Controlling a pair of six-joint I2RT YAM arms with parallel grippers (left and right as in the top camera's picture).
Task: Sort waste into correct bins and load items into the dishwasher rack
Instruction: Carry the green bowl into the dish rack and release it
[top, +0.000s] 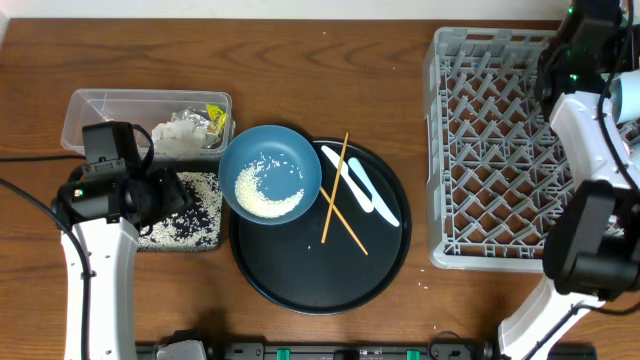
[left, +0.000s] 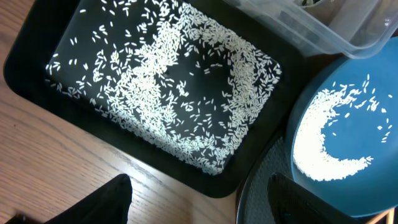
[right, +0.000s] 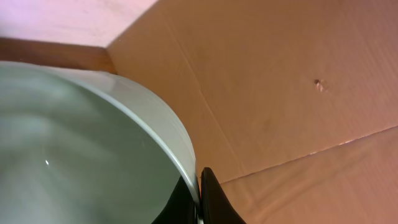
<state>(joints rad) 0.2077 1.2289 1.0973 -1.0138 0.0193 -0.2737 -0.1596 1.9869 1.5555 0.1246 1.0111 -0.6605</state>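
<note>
The left gripper (left: 202, 202) hangs with its jaws spread wide, gripping nothing, over the near edge of the shallow black tray (left: 28, 81) strewn with rice grains (left: 180, 87); the blue bowl (left: 348, 134) beside it holds more rice. The right gripper (right: 199, 190) is clenched on the pale-green bowl (right: 74, 155)'s rim, by the dishwasher rack (top: 437, 150)'s right edge

Wooden table (top: 300, 60) on which four containers are set.
A clear plastic tub (top: 75, 120) is placed at the left, with a shallow black rectangular tray (left: 25, 74) just beside it. A large round black tray (top: 300, 270) is set at the centre, next to the rectangular one. A grey dishwasher rack (top: 436, 150) is stood at the right, apart from the round tray.
</note>
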